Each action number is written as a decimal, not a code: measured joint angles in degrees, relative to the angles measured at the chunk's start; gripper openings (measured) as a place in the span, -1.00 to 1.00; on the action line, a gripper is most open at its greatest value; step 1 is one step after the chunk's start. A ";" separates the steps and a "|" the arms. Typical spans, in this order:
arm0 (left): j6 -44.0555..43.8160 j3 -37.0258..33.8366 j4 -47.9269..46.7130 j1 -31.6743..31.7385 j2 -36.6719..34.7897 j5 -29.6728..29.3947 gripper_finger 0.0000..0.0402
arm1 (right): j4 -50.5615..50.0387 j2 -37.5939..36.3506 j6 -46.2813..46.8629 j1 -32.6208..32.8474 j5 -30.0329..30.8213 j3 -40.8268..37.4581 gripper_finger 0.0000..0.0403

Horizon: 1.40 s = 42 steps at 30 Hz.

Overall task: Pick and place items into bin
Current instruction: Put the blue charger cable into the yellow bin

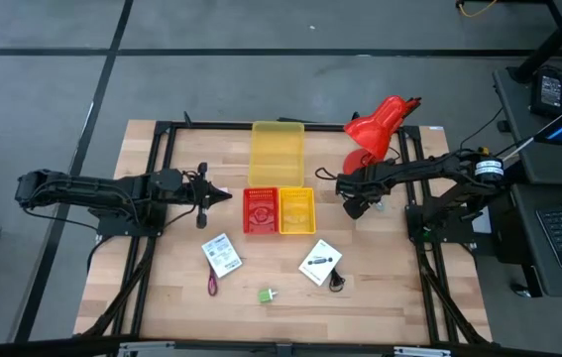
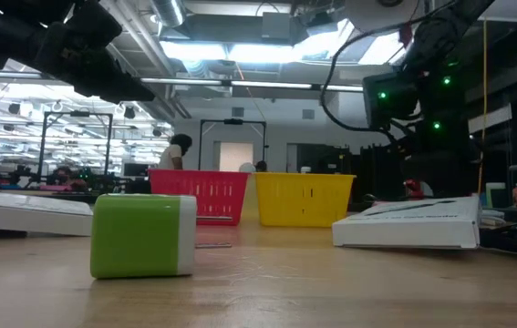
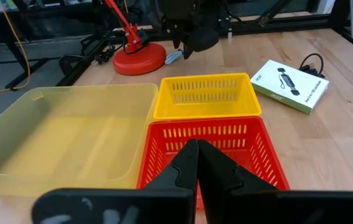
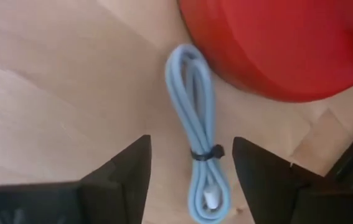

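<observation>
My right gripper [image 4: 192, 149] is open, pointing down over a light blue coiled cable [image 4: 198, 130] that lies flat on the table against the red lamp base [image 4: 276, 43]. Its fingers stand on either side of the cable without touching it. My left gripper [image 3: 196, 163] is shut and empty, level, just left of the red basket [image 1: 261, 210]. Two white packets [image 1: 221, 255] [image 1: 320, 263], a dark red pen-like tool [image 1: 211, 283], a green block [image 1: 267, 295] and a black cable [image 1: 338, 281] lie on the near part of the table. No pink cube shows.
A yellow basket [image 1: 295, 210] stands right of the red one, and a translucent yellow bin [image 1: 277, 154] stands behind both. The red desk lamp [image 1: 380, 124] stands at the far right, close to my right gripper [image 1: 355, 203]. Black frame rails run along the table's sides.
</observation>
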 joint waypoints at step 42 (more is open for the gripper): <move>0.26 0.00 0.02 -0.01 0.00 0.02 -0.98 | 5.19 -0.95 -1.76 -1.21 -7.37 -2.17 -0.94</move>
